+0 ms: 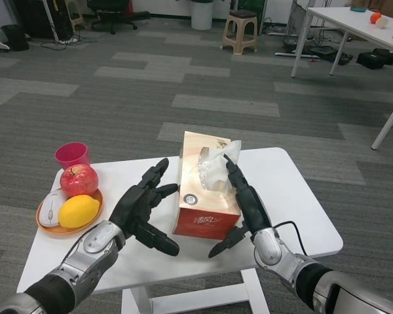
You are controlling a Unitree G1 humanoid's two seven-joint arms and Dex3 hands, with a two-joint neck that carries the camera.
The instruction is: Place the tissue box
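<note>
Head view: the only view there is, looking down over a small white surface [295, 196] with grey carpet beyond.
Tissue box: the tissue box [206, 186] — orange-red, a white tissue poking out of its top — is a little tilted, between the two hands.
Left hand: the left hand [144, 206] sits just beside the box's left side, fingers spread and pointing forward, thumb low; I cannot tell whether a fingertip touches the box.
Right hand: the right hand [245, 206] lies along the box's right edge, fingers stretched out and apart, thumb reaching toward the near corner; it looks close enough to touch, but I cannot tell whether it grips.
Step in hand: my guess is the two hands are bracketing the box, whether about to squeeze it, holding it or letting it go — the frame does not settle which.
Next move: if the box is to be held, both hands must press in evenly on the sides, clear of the loose tissue.
Around: an orange plate [46, 222] at the left carries a red apple [78, 180], a lemon [77, 210] and a white computer mouse [49, 208]; a pink cup [72, 156] stands behind it.
In the way: the plate lies near the left forearm; a wide elbow swing could nudge it.
</note>
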